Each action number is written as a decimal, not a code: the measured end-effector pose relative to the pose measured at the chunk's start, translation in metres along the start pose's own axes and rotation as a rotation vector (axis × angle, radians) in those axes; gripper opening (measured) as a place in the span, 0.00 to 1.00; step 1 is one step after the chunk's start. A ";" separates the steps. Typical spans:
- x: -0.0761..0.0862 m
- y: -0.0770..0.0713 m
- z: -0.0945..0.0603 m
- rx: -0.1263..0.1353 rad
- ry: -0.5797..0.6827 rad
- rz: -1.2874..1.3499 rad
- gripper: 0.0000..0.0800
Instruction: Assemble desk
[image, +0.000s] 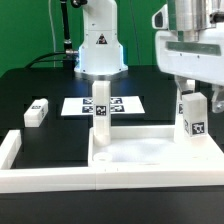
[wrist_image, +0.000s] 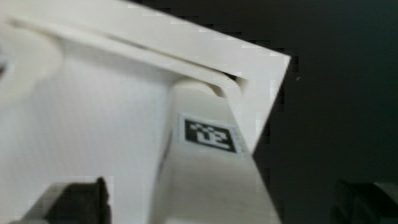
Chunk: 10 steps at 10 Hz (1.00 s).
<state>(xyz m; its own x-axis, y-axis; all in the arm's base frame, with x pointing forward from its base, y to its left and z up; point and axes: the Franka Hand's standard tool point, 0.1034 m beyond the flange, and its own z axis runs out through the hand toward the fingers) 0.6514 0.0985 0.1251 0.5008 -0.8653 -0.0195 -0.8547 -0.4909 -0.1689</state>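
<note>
Exterior view: top (image: 150, 152), a white rimmed tray, lies at the front edge of the surface (image: 30, 88), toward that view's right, against the front bar (image: 50, 178). Contents of the tray: first leg (image: 193, 116) upright at its rear corner on the exterior view's right; second leg (image: 100, 104) upright at its other rear corner; third leg upright at its front corner on the exterior view's right. Whether any leg is fastened cannot be told. Outside the tray: loose leg (image: 37, 112) lying flat near the edge on the exterior view's left, well apart from the top; marker board (image: 130, 103) mid-surface, behind the second leg. Tool (image: 194, 96): directly over the first leg, straddling its upper end; the wrist view shows fingertips (wrist_image: 75, 203) spread, a gap on each side of the leg, so apart and gripping nothing. Hazards, as judged: an off-centre closing would likely push the first leg aslant before it is caught; a leg turned while tilted may bind; a sideways drag could slide the top along the front bar; a brush on lifting may topple a leg that merely rests.
</note>
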 end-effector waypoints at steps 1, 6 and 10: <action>-0.002 0.003 0.001 0.006 0.015 -0.046 0.80; 0.006 0.006 0.004 -0.055 0.037 -0.506 0.81; 0.002 -0.011 0.014 -0.105 0.052 -0.660 0.65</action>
<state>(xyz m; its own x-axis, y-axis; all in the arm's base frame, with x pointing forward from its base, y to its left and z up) 0.6634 0.1040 0.1129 0.9181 -0.3827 0.1026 -0.3815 -0.9238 -0.0320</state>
